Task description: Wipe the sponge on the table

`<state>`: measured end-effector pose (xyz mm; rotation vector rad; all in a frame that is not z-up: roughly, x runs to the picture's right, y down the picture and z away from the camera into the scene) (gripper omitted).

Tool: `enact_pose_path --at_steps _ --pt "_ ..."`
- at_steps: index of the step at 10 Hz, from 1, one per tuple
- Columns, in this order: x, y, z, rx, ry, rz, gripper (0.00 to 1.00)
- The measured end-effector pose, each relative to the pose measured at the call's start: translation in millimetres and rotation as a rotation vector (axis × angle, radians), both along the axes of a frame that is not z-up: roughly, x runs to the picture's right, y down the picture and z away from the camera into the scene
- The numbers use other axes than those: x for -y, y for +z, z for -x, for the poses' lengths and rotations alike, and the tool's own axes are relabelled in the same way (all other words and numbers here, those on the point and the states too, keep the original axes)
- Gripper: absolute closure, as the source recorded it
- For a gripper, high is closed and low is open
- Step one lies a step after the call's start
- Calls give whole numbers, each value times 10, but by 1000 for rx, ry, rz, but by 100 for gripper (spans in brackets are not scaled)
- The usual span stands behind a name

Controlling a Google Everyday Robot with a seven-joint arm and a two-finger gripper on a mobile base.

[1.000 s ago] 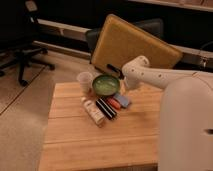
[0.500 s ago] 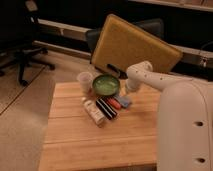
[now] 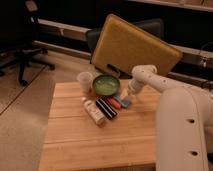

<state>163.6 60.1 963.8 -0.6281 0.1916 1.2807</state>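
The sponge (image 3: 123,102), a small light-blue pad, lies on the wooden table (image 3: 100,142) just right of the green bowl (image 3: 106,84) and next to a small orange-red object (image 3: 114,102). My gripper (image 3: 128,94) comes down from the white arm (image 3: 150,79) on the right. It sits right above the sponge, at or very near its top. The gripper covers part of the sponge.
A clear cup (image 3: 85,80) stands left of the bowl. A white bottle (image 3: 93,111) and a black object (image 3: 106,108) lie in front of it. A big yellow-tan panel (image 3: 135,47) leans behind the table. An office chair (image 3: 25,45) stands far left.
The gripper has come down and slightly nearer, from beside the bowl's rim to just over the sponge. The items on the table have not moved.
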Motion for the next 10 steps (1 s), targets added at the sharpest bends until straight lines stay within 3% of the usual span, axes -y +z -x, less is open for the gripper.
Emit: enact_pose_path --at_steps 3,8,10 --pt "-60 72 9 14 -12 32 36" --pt "-56 137 125 39 -13 46 82" --pt "-44 149 230 57 -5 43 89"
